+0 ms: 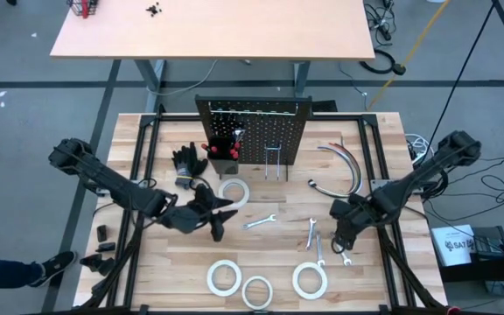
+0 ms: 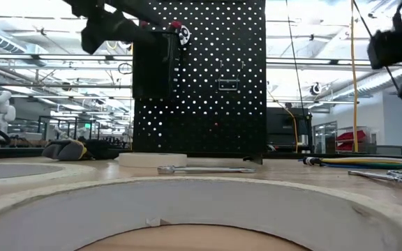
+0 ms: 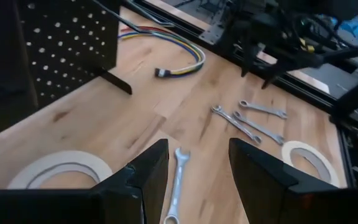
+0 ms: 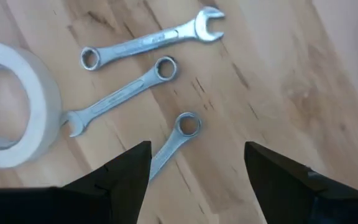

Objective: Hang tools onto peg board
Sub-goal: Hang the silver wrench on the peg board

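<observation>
High view: the peg board [image 1: 252, 131] stands upright at twelve o'clock on the worktop [image 1: 383, 131], with tools scattered in front of it.
Left hand: the left hand [image 1: 220, 216] hovers at about nine o'clock of the worktop's middle, its fingers spread and nothing between them. From the left wrist view the middle wrench [image 3: 177, 180] lies flat just ahead of the gap.
Right hand: the right hand [image 1: 343, 241] hangs at about four o'clock, fingers spread wide and empty, directly over a cluster of three small wrenches [image 1: 320, 243].
Tape rolls: one tape roll [image 1: 234, 192] lies just in front of the board, and three more tape rolls [image 1: 257, 290] sit along the six o'clock edge — none is hung yet.
On the board: something red and black [image 1: 210, 149] sits high at the board's ten o'clock side. I can't tell what it is.
Other items: black gloves [image 1: 189, 164] lie at ten o'clock and curved cables [image 1: 339, 171] at two o'clock.
Risk, right side: the wrenches lie close together, and one touches the nearest tape roll [image 4: 8, 106]. I judge a descent slightly off line could pinch two at once or push the roll.
Risk, thin stock: a flat wrench offers little edge on the wood, so the fingers may skid over it or lift it crooked — and a crooked grip would make threading a hook hard.
Risk, left side: coming down on the wrench's end rather than its shank could flip or spin it away.
</observation>
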Tool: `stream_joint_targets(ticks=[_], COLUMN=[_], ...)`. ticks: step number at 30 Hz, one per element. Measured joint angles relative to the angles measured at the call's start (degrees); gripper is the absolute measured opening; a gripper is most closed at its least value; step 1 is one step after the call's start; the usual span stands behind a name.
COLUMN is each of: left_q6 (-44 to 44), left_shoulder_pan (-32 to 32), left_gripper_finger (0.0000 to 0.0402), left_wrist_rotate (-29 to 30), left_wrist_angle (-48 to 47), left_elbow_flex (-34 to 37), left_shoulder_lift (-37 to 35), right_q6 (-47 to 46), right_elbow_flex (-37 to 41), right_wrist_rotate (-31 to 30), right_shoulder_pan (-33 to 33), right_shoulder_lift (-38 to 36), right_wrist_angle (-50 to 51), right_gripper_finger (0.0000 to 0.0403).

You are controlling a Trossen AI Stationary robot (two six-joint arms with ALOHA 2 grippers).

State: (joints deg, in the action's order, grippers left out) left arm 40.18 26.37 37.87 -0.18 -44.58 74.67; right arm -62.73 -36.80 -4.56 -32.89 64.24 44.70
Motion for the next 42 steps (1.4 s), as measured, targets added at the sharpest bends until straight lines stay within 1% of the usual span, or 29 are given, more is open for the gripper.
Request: stream_joint_targets(ticks=[4, 7, 11, 16, 19, 25, 28, 33, 36, 40, 42], left_q6=[-0.95, -3.61, -6.35, -8.44, -9.56, -12.06, -12.62, -14.08, -14.04, -13.97, -13.97], left_shoulder_pan=[-1.30, -2.57, -3.75, -4.09, -4.19, -5.15, -5.66, -6.04, -6.20, -6.19, -6.17], left_gripper_finger=[0.0171, 0.0171, 0.0171, 0.0171, 0.0171, 0.0171, 0.0171, 0.0171, 0.0171, 0.0171, 0.0171], left_wrist_rotate=[-0.91, -4.56, -10.82, -11.54, -11.92, -12.39, -13.89, -13.99, -14.28, -15.67, -16.16], left_wrist_angle=[-0.20, -0.32, -0.52, -1.37, -2.98, -5.68, -5.87, -5.85, -5.94, -5.93, -5.85], left_elbow_flex=[0.00, 0.00, 0.00, 0.00, 0.00, -0.02, -0.02, -0.02, -0.02, -0.02, -0.02], left_shoulder_lift=[0.00, 0.00, 0.00, 0.00, 0.00, 0.00, 0.00, 0.00, 0.00, 0.00, 0.00], right_q6=[-5.79, -10.95, -17.52, -27.66, -32.21, -35.77, -36.26, -36.07, -36.54, -38.50, -38.62], right_elbow_flex=[1.71, 1.73, 1.73, 1.36, -1.14, -8.14, -9.60, -9.94, -10.13, -10.01, -9.88], right_wrist_rotate=[-3.15, -5.78, -5.77, -3.60, -2.51, -2.60, -2.41, -1.06, -0.39, -0.35, -1.20], right_shoulder_pan=[-2.45, -3.61, -5.11, -7.61, -8.54, -8.87, -8.87, -8.87, -8.85, -9.18, -9.20], right_shoulder_lift=[1.37, 2.83, 5.56, 9.91, 12.75, 20.13, 24.42, 30.76, 31.78, 31.00, 30.45], right_wrist_angle=[-1.11, -2.62, -6.13, -7.50, -6.46, -0.02, -0.09, -2.00, -3.20, -3.16, -2.07], right_gripper_finger=[0.0251, 0.0251, 0.0251, 0.0251, 0.0242, 0.0195, 0.0172, 0.0140, 0.0103, 0.0026, 0.0021])
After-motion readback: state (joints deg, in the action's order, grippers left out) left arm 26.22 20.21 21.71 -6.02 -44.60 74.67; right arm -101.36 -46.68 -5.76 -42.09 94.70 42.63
